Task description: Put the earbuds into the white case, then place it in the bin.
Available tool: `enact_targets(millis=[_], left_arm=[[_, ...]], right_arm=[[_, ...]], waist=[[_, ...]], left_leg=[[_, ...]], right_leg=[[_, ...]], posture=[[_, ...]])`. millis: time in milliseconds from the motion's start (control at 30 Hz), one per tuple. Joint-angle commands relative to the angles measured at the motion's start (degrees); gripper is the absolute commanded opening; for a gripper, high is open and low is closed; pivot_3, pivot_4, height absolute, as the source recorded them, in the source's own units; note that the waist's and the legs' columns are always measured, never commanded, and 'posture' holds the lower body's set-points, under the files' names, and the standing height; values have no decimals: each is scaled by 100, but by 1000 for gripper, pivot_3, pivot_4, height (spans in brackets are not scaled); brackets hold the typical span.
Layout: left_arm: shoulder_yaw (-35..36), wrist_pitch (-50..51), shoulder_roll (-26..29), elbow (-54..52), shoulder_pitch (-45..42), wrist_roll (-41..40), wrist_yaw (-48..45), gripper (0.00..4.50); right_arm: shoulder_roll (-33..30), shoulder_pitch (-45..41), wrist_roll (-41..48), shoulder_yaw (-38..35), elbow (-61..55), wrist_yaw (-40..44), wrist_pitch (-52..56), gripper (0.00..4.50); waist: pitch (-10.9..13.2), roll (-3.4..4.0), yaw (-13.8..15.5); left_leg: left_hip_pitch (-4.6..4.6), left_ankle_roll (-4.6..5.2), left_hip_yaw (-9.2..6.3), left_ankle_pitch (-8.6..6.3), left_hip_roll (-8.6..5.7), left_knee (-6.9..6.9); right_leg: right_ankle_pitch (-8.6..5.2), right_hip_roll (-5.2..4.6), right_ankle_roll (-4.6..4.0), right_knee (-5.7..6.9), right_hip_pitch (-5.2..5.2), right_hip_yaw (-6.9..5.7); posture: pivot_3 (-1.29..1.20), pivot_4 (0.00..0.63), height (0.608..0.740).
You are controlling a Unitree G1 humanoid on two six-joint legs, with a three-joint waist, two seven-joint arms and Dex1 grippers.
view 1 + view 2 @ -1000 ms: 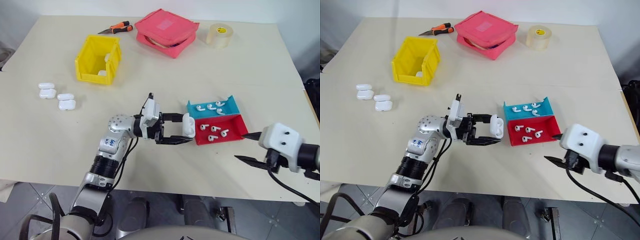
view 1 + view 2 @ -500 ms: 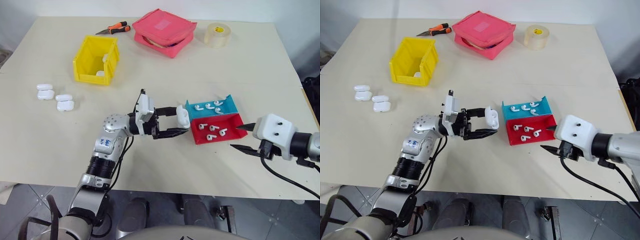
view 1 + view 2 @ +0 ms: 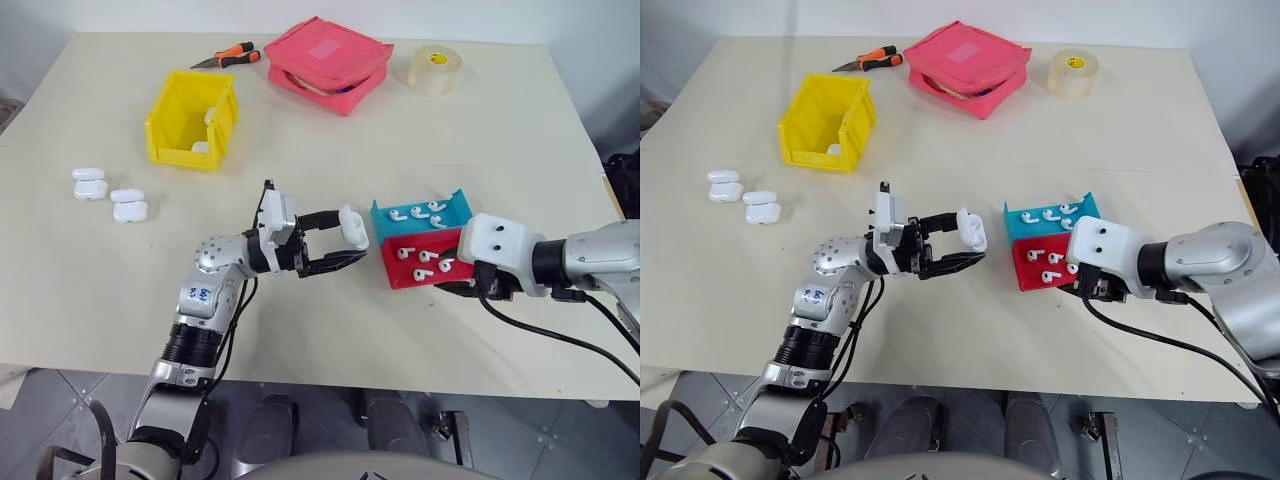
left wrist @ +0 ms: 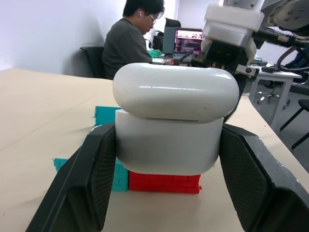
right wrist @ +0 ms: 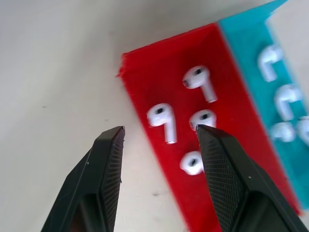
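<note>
White case (image 4: 169, 121) above beige table (image 3: 420, 130), office behind

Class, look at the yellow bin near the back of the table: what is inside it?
Inside the yellow bin, two white cases show along the right side; the near wall hides part of the floor, so more may lie there.

White earbuds (image 5: 160, 116) lie in a red-and-teal tray (image 3: 455, 270); the case (image 4: 169, 121) is white, the bin (image 3: 193, 118) yellow.

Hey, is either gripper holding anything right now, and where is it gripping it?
The left gripper holds the white case by the two sides of its lower body, lid wide open. The right gripper is open over the red tray, holding nothing.
</note>
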Motion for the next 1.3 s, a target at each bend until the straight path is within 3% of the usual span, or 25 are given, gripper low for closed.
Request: enact_targets(millis=[33, 433, 1300], left_arm=[[54, 5, 24, -328, 73, -151, 44, 2799], [49, 118, 141, -527, 200, -212, 39, 2799], [36, 152, 166, -625, 257, -215, 202, 2799]], right_arm=[[71, -232, -84, 190, -109, 49, 70, 2429], [520, -964, -552, 1024, 394, 119, 29, 2429], [801, -1243, -1119, 1356, 1076, 508, -213, 2429]], waist=[[0, 0, 0], [0, 1, -8], [0, 1, -11]], left_leg=[[0, 0, 0, 0, -1, 0], [-1, 0, 0, 0, -3, 0], [-1, 0, 0, 0, -3, 0]], right_leg=[[0, 0, 0, 0, 0, 0], [0, 0, 0, 0, -1, -1], [0, -2, 0, 0, -3, -1]], posture=[[0, 150, 740], [0, 150, 740], [0, 150, 740]])
